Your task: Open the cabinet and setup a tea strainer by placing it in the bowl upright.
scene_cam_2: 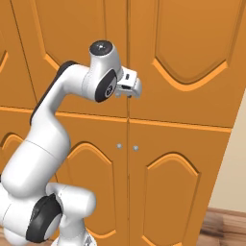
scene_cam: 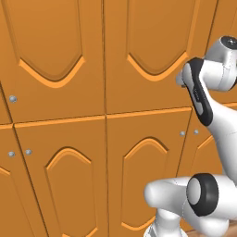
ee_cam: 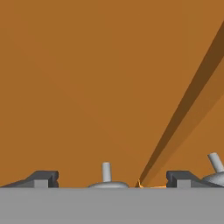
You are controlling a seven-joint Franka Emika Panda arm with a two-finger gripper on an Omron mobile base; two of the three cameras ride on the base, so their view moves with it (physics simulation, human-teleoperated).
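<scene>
My gripper (ee_cam: 111, 178) stands wide open, holding nothing, its fingertips (ee_cam: 43, 177) straddling the cabinet's silver knob (ee_cam: 106, 171). The tall cabinet door (ee_cam: 87, 87) lies right ahead, shut. I read no writing.

A strip of wooden floor (scene_cam_2: 227, 229) was seen well below the gripper (scene_cam_2: 129, 91) and off to its right, its brown boards laid in planks. The lower cabinet doors (scene_cam_2: 182, 178), hung beneath the gripper, appeared to be carried down to this floor, though the meeting line was poorly shown at the frame's corner. A pale wall (scene_cam_2: 236, 163), further right of the gripper, was met by the same boards.
</scene>
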